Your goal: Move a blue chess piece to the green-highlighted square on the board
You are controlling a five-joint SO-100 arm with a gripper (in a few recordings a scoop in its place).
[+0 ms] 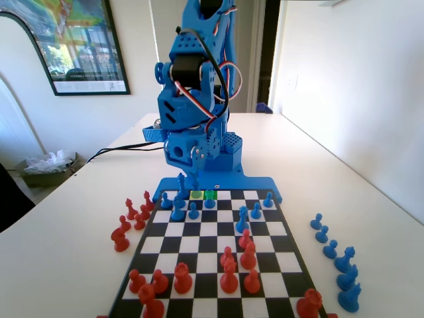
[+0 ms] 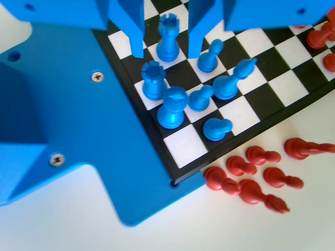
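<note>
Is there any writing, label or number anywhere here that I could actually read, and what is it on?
No text can be read.
The framed poster on the wall has a pale strip along its bottom with dark marks, too small and blurred to read.
The board, the chess pieces and the blue arm show no lettering.

Small blue plastic pawn-shaped chess piece (image 2: 216,128): smooth, glossy. Flat black-and-white chequered board (image 2: 188,145): smooth, slight sheen. White table (image 1: 371,192): matt.
</note>
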